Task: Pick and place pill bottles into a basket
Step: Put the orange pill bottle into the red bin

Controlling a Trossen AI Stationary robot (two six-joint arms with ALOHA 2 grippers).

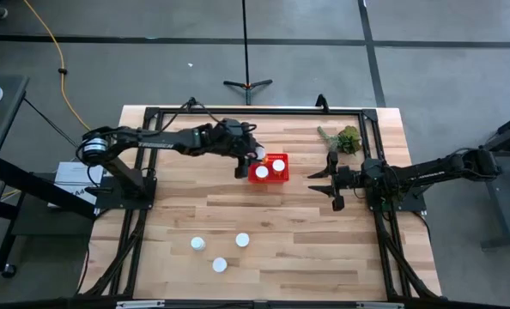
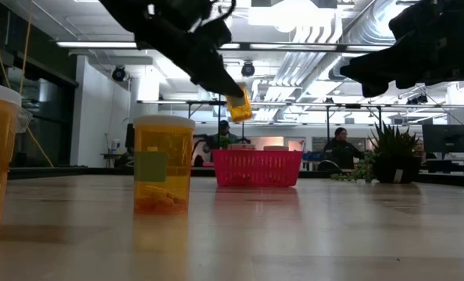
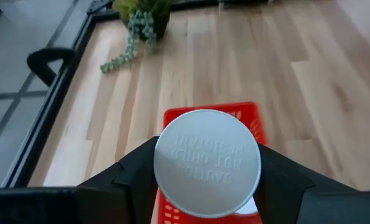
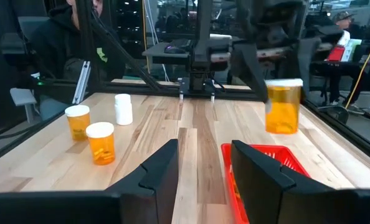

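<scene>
Bottle held above the basket

The left gripper (image 1: 253, 158) clenches an amber, white-capped pill bottle (image 4: 283, 106) over the small red slotted plastic basket's (image 1: 267, 178) left edge; released off-centre, it may bounce out. The right gripper (image 1: 332, 183) waits released.

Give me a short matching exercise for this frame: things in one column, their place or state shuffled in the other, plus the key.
Things
1. left gripper
2. right gripper
3. red basket
4. three pill bottles
5. plant sprig

Places or states
A. stand on the near part of the table, outside the basket
B. open and empty, right of the basket
C. holds two white-capped bottles inside
D. shut on a pill bottle, above the basket
E. lies near the table's far right corner

Pairs: 1-D, 2-B, 3-C, 4-A, 5-E
</scene>
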